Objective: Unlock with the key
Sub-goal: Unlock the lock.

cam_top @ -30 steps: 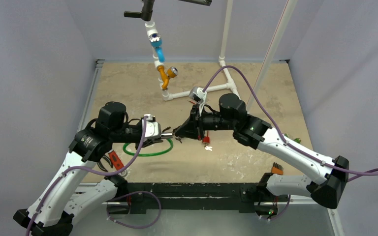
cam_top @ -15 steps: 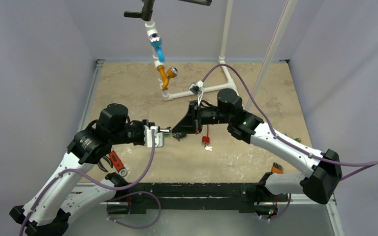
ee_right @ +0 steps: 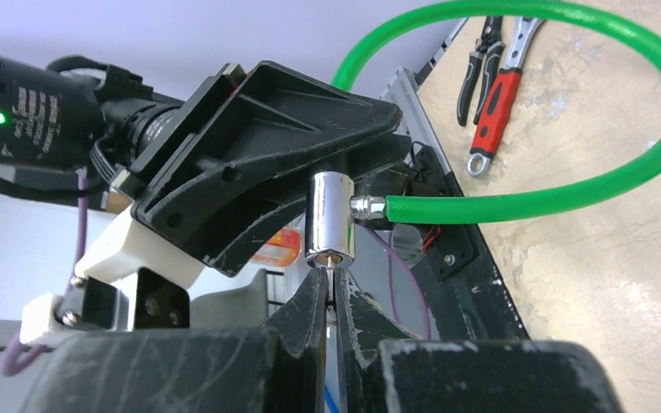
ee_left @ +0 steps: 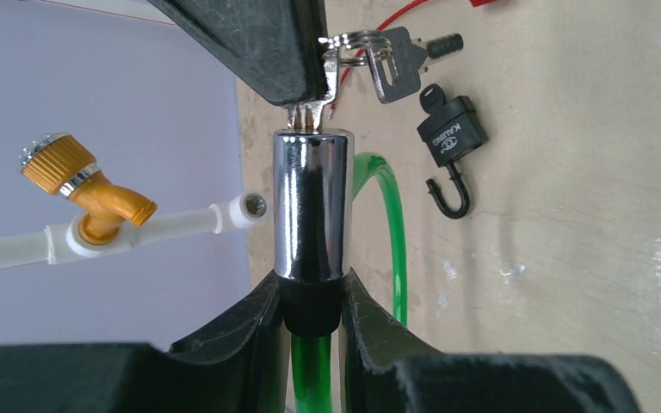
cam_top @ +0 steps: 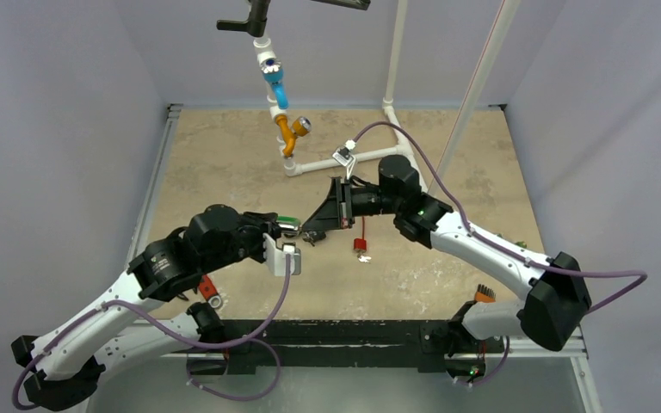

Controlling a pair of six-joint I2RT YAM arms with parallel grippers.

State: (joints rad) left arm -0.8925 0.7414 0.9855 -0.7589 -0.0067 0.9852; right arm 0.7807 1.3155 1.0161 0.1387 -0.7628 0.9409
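My left gripper [ee_left: 311,297] is shut on the black end of a chrome cylinder lock [ee_left: 311,202] with a green cable [ee_left: 386,224], holding it above the table. My right gripper [ee_right: 328,284] is shut on a key [ee_right: 332,265] whose tip sits in the keyhole of the lock [ee_right: 330,219]. In the left wrist view the key blade [ee_left: 307,116] enters the cylinder's top, with a ring of spare keys [ee_left: 387,60] hanging beside it. In the top view the two grippers meet mid-table, left gripper [cam_top: 288,225] against right gripper [cam_top: 311,231].
A small black padlock [ee_left: 452,138] lies on the table. A red padlock [cam_top: 361,246] lies below the right gripper. A red-handled wrench lies near the left arm. A white pipe frame with orange and blue taps [cam_top: 286,129] stands behind.
The left wrist has rolled over and the green cable loop has left the table. The right gripper turned, and the key now meets the lock.
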